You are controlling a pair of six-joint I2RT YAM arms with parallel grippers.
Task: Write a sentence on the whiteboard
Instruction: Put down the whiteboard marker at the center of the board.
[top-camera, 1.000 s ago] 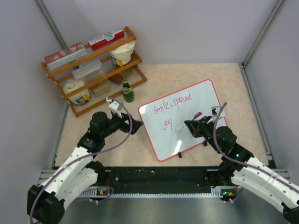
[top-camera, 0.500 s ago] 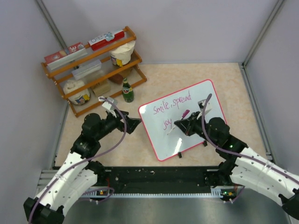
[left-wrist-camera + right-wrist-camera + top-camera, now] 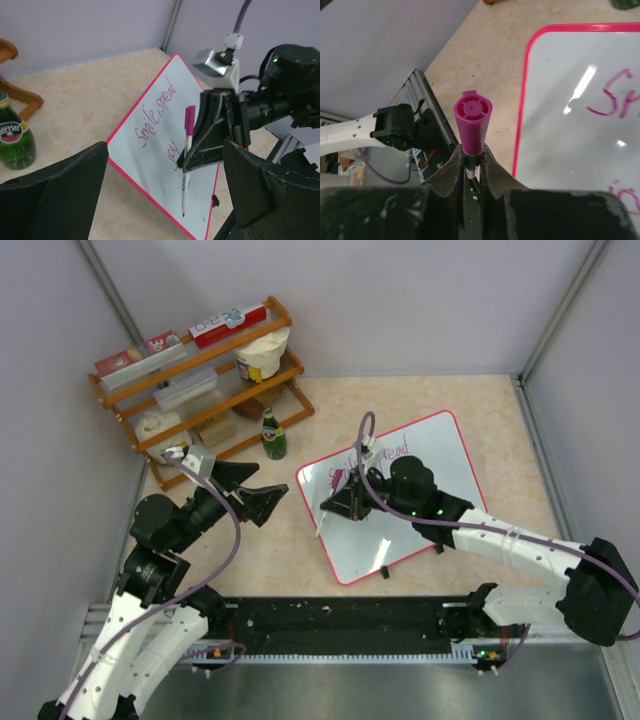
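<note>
The whiteboard point(image 3: 365, 545) with its red-pink frame lies tilted on the table, right of centre. The sentence point(image 3: 156, 116) reads "Smile, spread" in pink, with "joy" point(image 3: 173, 156) under it. In the top view my right gripper point(image 3: 345, 502) covers most of the writing. It is shut on a white marker with a magenta cap point(image 3: 188, 142), whose dark tip points down over the board's near-left part. The right wrist view shows the cap point(image 3: 472, 122) rising from between the shut fingers of that gripper point(image 3: 471, 152). My left gripper point(image 3: 255, 490) hangs wide open left of the board, holding nothing point(image 3: 164, 145).
A wooden rack point(image 3: 195, 380) with boxes and tubs stands at the back left. A green bottle point(image 3: 273, 435) stands just in front of it, near the board's far-left corner point(image 3: 15, 140). Grey walls close in both sides, and a black rail point(image 3: 340, 625) runs along the near edge.
My right arm has swung left across the board, carrying the marker from beside "joy" to the board's left part. The left arm has drawn back to the left, away from the board's edge.
</note>
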